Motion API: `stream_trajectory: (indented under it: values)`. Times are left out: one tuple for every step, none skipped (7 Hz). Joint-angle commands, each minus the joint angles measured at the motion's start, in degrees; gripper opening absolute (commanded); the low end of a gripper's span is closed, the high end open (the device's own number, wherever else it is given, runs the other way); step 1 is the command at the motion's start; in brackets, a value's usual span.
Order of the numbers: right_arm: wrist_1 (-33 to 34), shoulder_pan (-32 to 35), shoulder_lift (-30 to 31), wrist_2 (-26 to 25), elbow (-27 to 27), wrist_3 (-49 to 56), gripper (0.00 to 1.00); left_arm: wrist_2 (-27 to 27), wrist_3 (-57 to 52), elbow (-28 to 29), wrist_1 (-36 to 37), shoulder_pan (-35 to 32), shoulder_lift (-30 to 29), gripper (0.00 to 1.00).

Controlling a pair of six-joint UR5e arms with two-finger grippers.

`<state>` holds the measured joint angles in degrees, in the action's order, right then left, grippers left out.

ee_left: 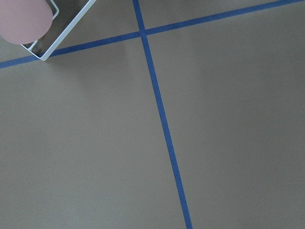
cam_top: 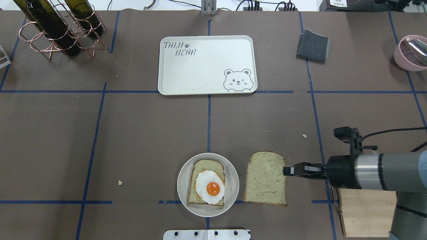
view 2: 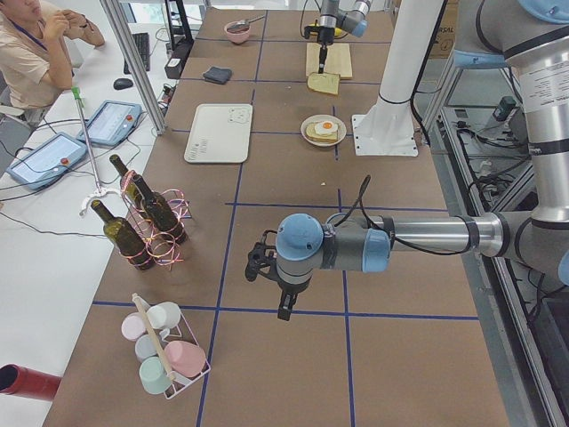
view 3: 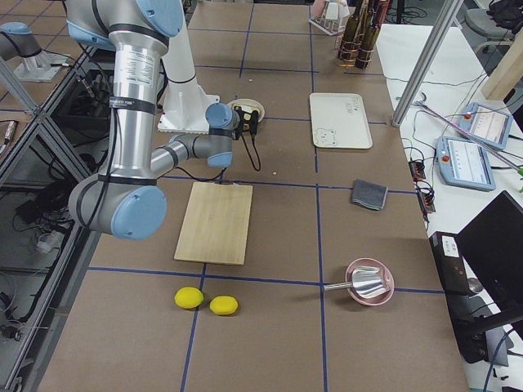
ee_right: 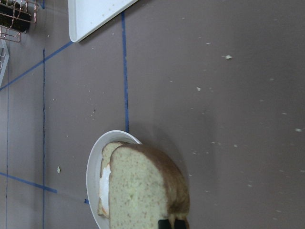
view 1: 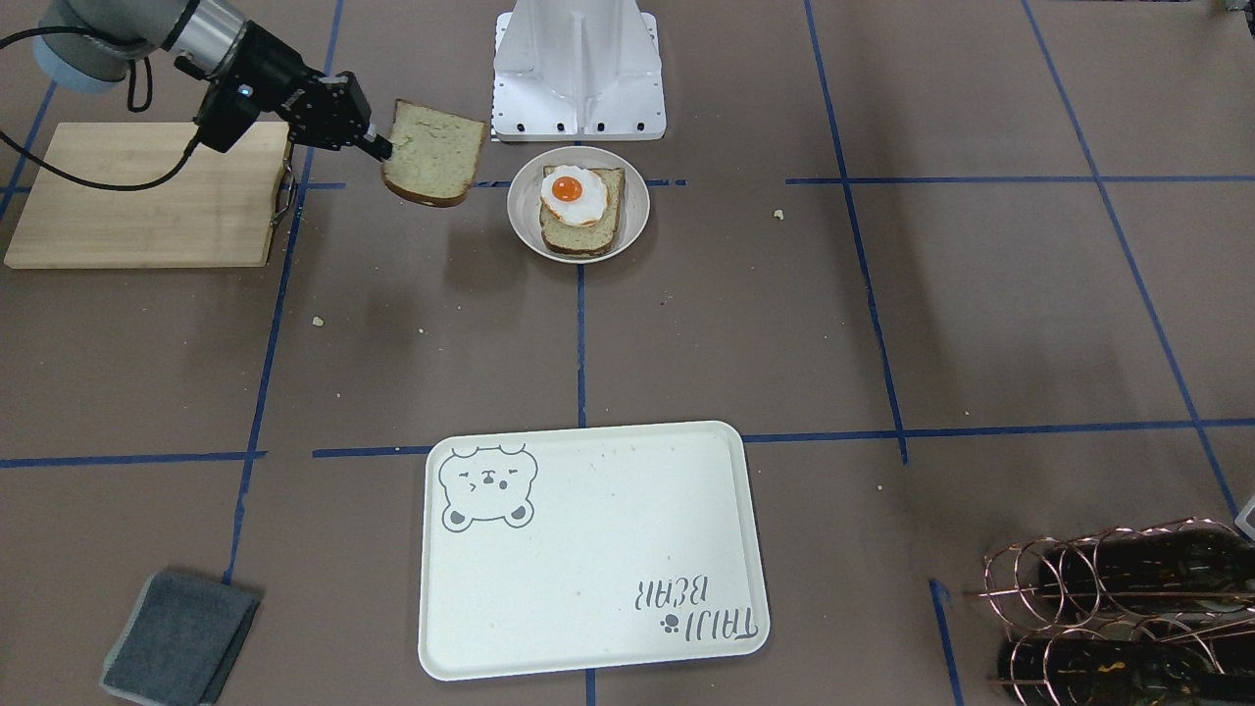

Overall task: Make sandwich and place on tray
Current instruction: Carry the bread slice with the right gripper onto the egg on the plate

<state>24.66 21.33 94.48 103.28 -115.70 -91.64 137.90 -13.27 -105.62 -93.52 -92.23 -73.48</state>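
Observation:
My right gripper [view 1: 377,147] is shut on one edge of a bread slice [view 1: 434,152] and holds it in the air just beside the small round plate [view 1: 632,211]. On the plate lies the other bread slice [view 1: 588,235] with the fried egg [view 1: 574,194] on top. The overhead view shows the held slice [cam_top: 266,178] right of the plate [cam_top: 181,180], with the gripper [cam_top: 287,171] at its right edge. The cream tray [view 1: 588,549] with the bear drawing lies bare across the table. My left gripper [view 2: 284,307] shows only in the exterior left view; it is wide open.
A wooden cutting board [view 1: 147,191] lies under my right arm. A grey cloth [view 1: 181,637] and a wire rack of wine bottles [view 1: 1128,608] sit at the far corners. A pink bowl [cam_top: 408,53] is at the right edge. The robot base [view 1: 578,69] stands behind the plate.

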Motion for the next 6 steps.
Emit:
stream_trajectory:
  values:
    - [8.89,-7.59,-10.08,-11.38,1.70,-0.03,0.00,0.00,0.00,0.06,0.00,0.03,0.00,1.00]
    - [9.00,-10.14,-12.72,-14.13,3.71,-0.03,0.00,0.00,0.00,0.15,0.00,-0.06,0.09,1.00]
    - [9.70,-10.17,-16.66,-14.33,7.04,-0.03,0.00,0.00,0.00,0.15,0.09,-0.06,0.18,1.00]
    - [12.84,-10.34,-19.83,-15.29,9.07,0.06,0.00,0.00,0.00,0.06,0.09,-0.06,0.35,1.00]
    - [13.22,-10.43,-19.77,-15.30,9.09,0.06,0.00,0.00,0.00,0.15,0.09,-0.06,0.35,1.00]
    - [13.31,-10.43,-19.69,-15.30,9.53,0.15,0.00,0.00,0.00,0.23,0.00,-0.06,0.35,1.00]
